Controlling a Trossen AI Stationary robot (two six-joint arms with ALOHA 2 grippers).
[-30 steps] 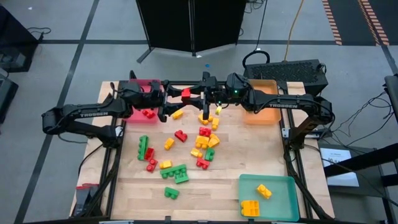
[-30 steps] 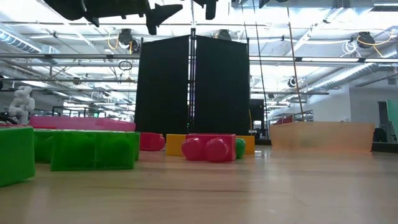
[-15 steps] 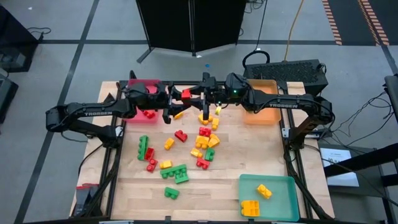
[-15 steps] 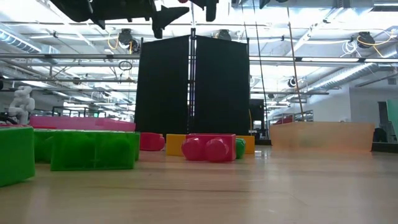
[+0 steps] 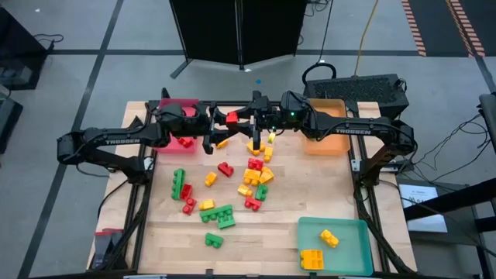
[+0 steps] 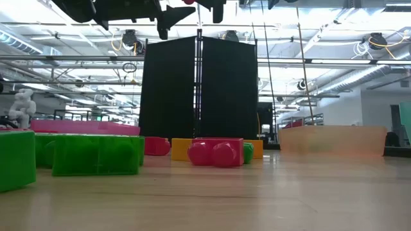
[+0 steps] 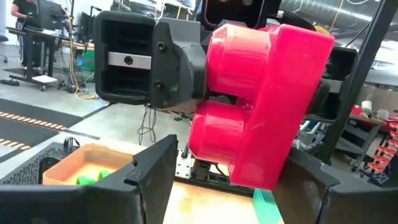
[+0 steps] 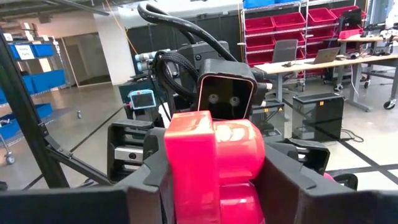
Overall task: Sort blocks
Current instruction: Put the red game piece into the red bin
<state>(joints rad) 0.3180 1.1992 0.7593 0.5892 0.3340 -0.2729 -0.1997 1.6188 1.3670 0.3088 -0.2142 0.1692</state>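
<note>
The red block [image 5: 231, 116] is sitting between both sets of jaws, high above the table [image 5: 310, 194]. The right gripper [image 5: 239, 118] is pinching it; the left gripper [image 5: 223, 119] is closing around it, contact uncertain. Both arms are hiding the block's underside from above.

Two black arms, white TROSSEN lettering on each forearm. Left arm [image 5: 116, 141], right arm [image 5: 356, 130]; green light glows on right wrist. Boxy wrist camera housings, black cables looped behind.
</note>
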